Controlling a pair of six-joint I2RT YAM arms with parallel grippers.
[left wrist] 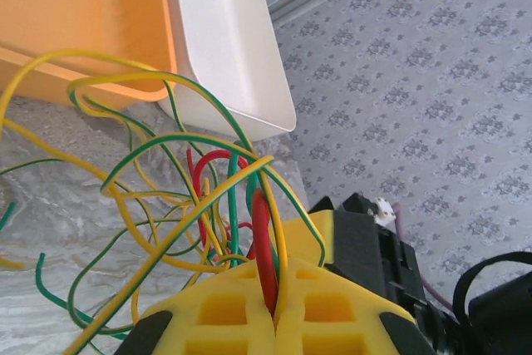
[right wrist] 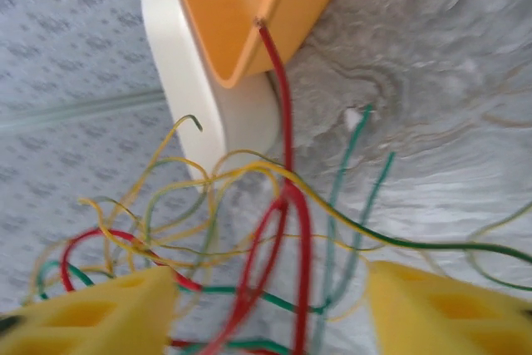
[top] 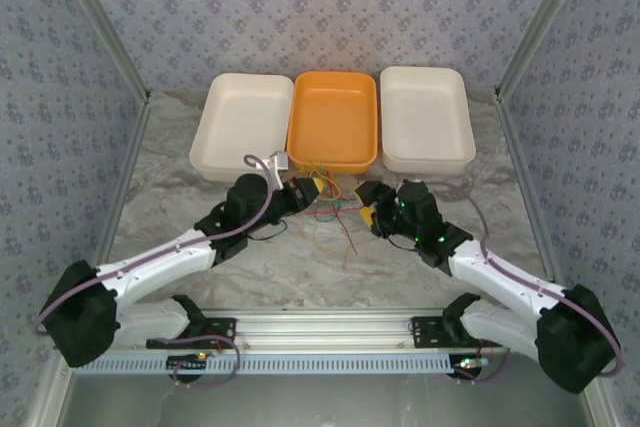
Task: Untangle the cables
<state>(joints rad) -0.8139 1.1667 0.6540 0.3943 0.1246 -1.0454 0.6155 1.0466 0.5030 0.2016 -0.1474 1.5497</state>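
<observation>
The left end effector (left wrist: 274, 312) is pinching thin tangled red, yellow and green cables (left wrist: 263, 239), while the right end effector (right wrist: 270, 305), at its three o'clock, is gaping apart.

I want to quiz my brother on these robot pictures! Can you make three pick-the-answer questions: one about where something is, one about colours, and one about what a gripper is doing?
1. Where are the cables?
A. Above the table, just in front of the orange tray
B. Inside a white tray
C. Hanging off the table edge

2. What colours are the cables?
A. Blue and black
B. All white
C. Green, red and yellow

3. What is the left gripper doing?
A. Standing wide open
B. Shut on the cables
C. Resting far from the cables

Answers:
1 A: the top view shows them above the table in front of that tray.
2 C: both wrist views show those three colours.
3 B: the left wrist view shows it closed with cables pinched inside.
</observation>
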